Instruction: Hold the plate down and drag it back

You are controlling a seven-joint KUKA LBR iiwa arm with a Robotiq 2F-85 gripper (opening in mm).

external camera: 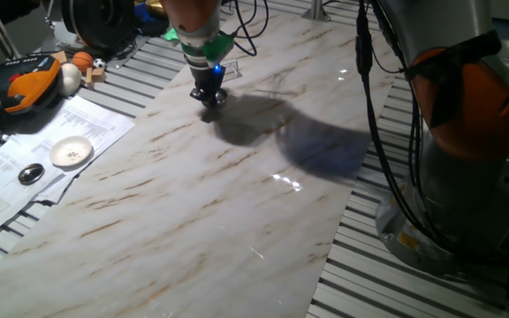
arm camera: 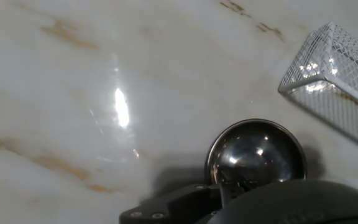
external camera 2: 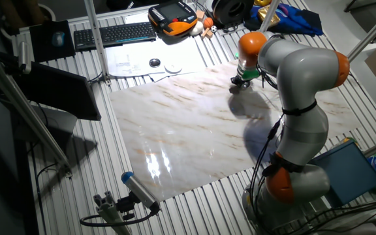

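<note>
The plate (arm camera: 257, 152) is a small round shiny metal dish with a raised rim, lying on the marble board (external camera: 237, 203) near its far end. In the hand view it sits at the lower middle, right in front of my gripper (arm camera: 235, 185). The black fingers look closed together and rest on the plate's near rim. In one fixed view my gripper (external camera: 209, 95) points straight down onto the board and hides most of the plate. The other fixed view shows the gripper (external camera 2: 240, 83) at the board's far edge.
A white wire-mesh basket (arm camera: 334, 74) lies close to the plate, at the upper right of the hand view. Beside the board, on papers, lie a white saucer (external camera: 71, 153) and a small dark round object (external camera: 31, 173). An orange-and-black handset (external camera: 20, 84) and small balls lie further back.
</note>
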